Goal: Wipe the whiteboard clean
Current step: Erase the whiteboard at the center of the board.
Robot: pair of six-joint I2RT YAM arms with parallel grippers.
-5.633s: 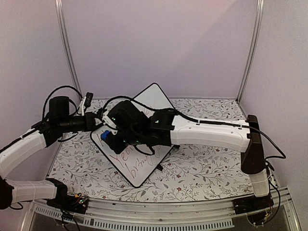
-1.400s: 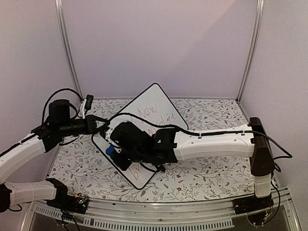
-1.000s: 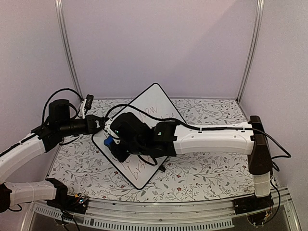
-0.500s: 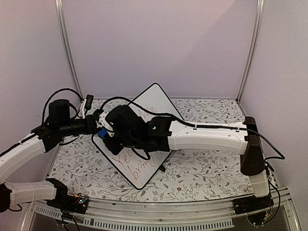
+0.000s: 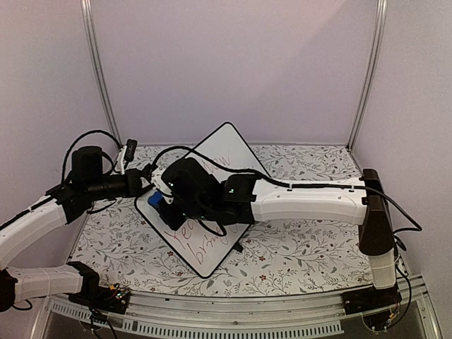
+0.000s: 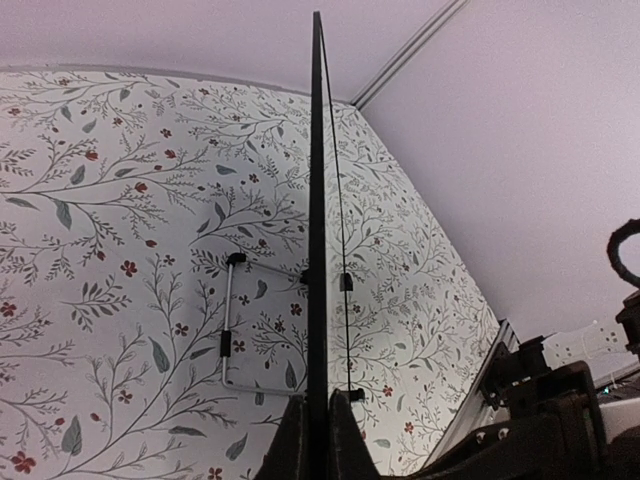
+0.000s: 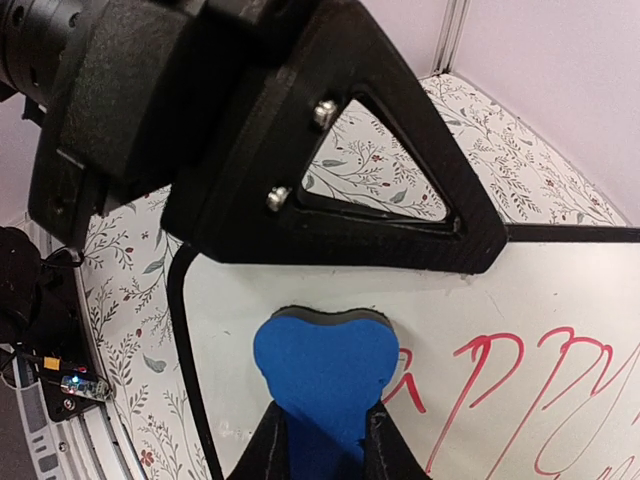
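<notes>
**Floral-print tablecloth [image 5: 304,258], lilac walls [image 5: 233,70]**

Left of centre above the cloth hangs the large white rectangular whiteboard with a thin black rim [image 5: 227,150]. It is turned cornerwise and bears red handwriting. The left gripper [image 6: 315,438] has its jaws pressed onto the rim at the board's left corner. The right gripper [image 7: 322,435] pinches a small blue foam eraser block [image 7: 322,372] against the white face, just beside the red letters.

Soft, even, shadowless light; wrist views sharp but edge-warped.

Left hand [image 5: 146,185] blocks the whiteboard [image 5: 206,256] at its left corner, beyond the eraser [image 7: 325,375]; near corner lies open.
</notes>
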